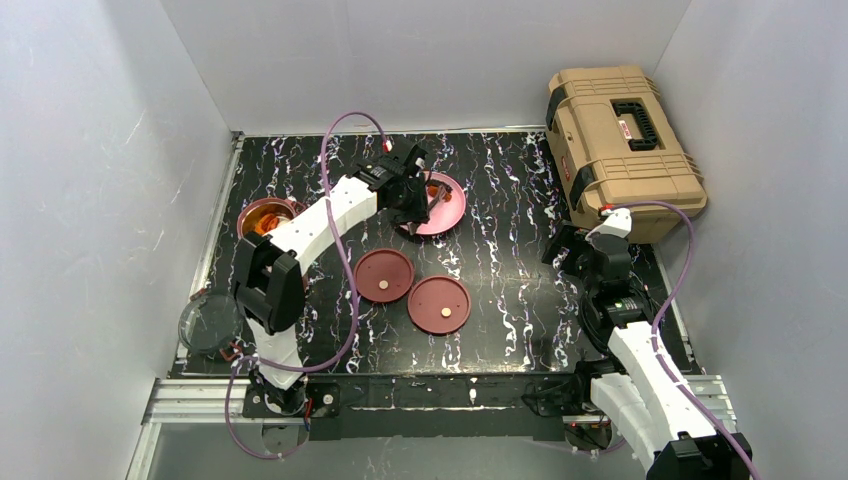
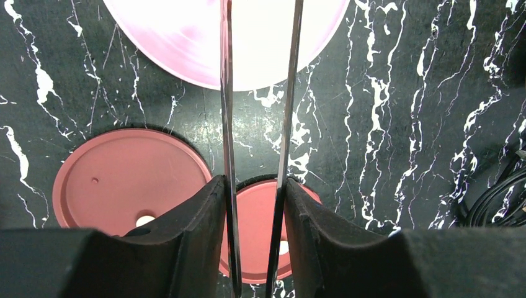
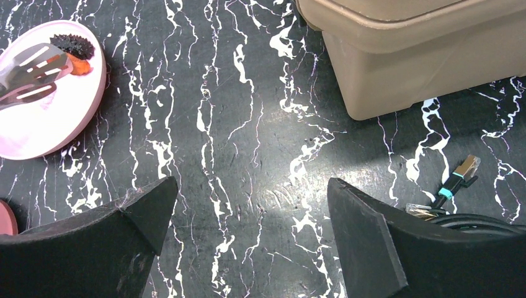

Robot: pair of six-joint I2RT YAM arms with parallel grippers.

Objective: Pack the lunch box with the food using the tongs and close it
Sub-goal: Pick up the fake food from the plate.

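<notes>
Marbled black tabletop (image 3: 248, 124); glossy round pink plate (image 3: 37, 133); slim metal tongs (image 3: 25, 62)

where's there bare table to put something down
Bare marble lies between the pink plate and the tan toolbox, and between the disc lids and the right arm. The left side is crowded: left arm, bowl.

Both the left arm (image 1: 320, 215) and the right arm (image 1: 640, 365) have smooth white shells with black joints, each trails a thin mauve cable (image 1: 351, 290), and the end effector fingers (image 2: 186, 236) are broad matte-black wedges.
</notes>
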